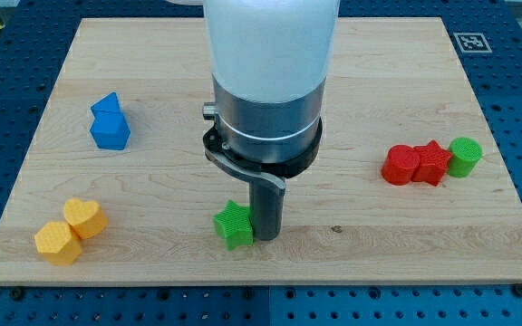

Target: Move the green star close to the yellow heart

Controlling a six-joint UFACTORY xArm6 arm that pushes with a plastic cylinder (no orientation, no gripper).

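The green star lies near the bottom middle of the wooden board. My tip stands right beside it, touching its right side. The yellow heart lies at the bottom left, far to the left of the star. A yellow hexagon block touches the heart at its lower left. The arm's wide white and grey body hides the board's top middle.
A blue block sits at the upper left. At the right, a red cylinder, a red star and a green cylinder stand in a row, touching.
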